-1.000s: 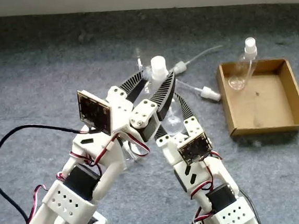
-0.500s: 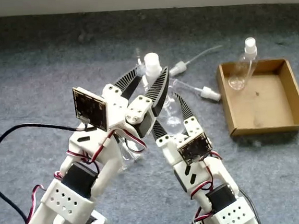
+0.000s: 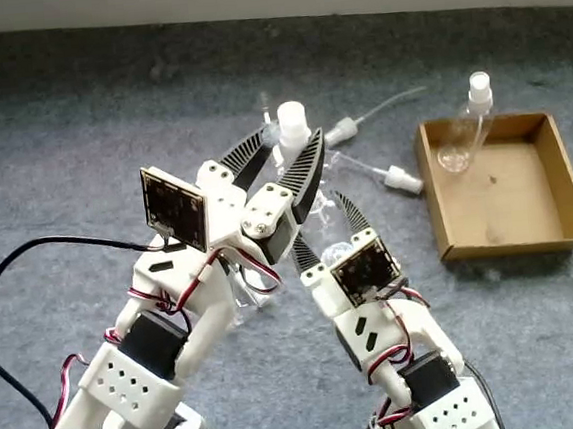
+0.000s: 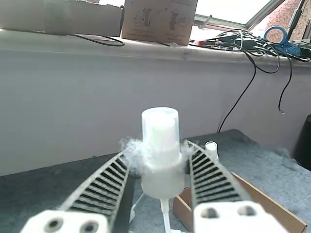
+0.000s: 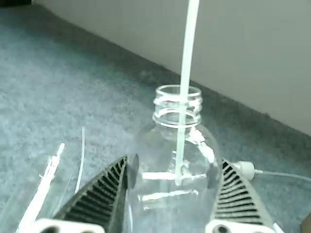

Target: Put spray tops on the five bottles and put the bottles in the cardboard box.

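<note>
The left gripper (image 4: 159, 151) is closed partway on the white spray top (image 4: 160, 141), one jaw on each side of its collar, and holds it above the clear bottle (image 5: 171, 145). The right gripper (image 5: 174, 166) is closed around the body of this bottle, and the neck stands free above the jaws. In the high view both are over the grey desk (image 3: 79, 142), well apart from the cardboard box (image 3: 556, 176), where one finished bottle (image 3: 461, 144) rests with its top over the far wall.

What could go wrong, I think: the collar is not yet on the neck, and the thin tube (image 5: 187, 68) leans a little against the bottle's axis. If the top comes down with this lean, it may sit crooked on the thread or catch the rim. A push from above could also make the smooth bottle slip between the jaws.

The clear bottle stands nearly upright, with its long axis about vertical and its mouth upward. The spray top has its cap upward and its tube downward, and the tube end is inside through the neck.
</note>
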Available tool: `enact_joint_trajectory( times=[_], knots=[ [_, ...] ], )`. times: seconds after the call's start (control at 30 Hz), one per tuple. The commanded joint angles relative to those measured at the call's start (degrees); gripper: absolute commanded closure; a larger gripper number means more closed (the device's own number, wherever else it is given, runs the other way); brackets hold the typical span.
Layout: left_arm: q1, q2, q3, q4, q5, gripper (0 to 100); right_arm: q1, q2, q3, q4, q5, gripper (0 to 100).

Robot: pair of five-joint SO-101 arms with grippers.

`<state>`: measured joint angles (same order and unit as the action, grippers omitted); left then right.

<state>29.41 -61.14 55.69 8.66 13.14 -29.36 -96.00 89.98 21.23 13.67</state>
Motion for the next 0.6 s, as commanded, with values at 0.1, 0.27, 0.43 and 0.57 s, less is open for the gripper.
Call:
enact_joint_trajectory(
  times=[0.1,0.27,0.43,0.57],
  knots=[
    [-0.66,0.13,-0.66,-1.23,0.53,99,-0.22,-0.75,-4.79,0.22,-0.97,83.2],
    [-0.22,0.13,-0.57,-1.14,0.62,99,-0.04,-0.75,-5.14,0.22,-3.69,83.2],
    [5.85,0.13,-0.48,-0.97,0.35,99,-0.04,-1.98,-4.88,0.31,-3.96,83.2],
    [6.46,0.13,-0.48,-0.97,0.26,99,0.22,-9.54,-2.95,0.75,-3.69,83.2]
  ],
)
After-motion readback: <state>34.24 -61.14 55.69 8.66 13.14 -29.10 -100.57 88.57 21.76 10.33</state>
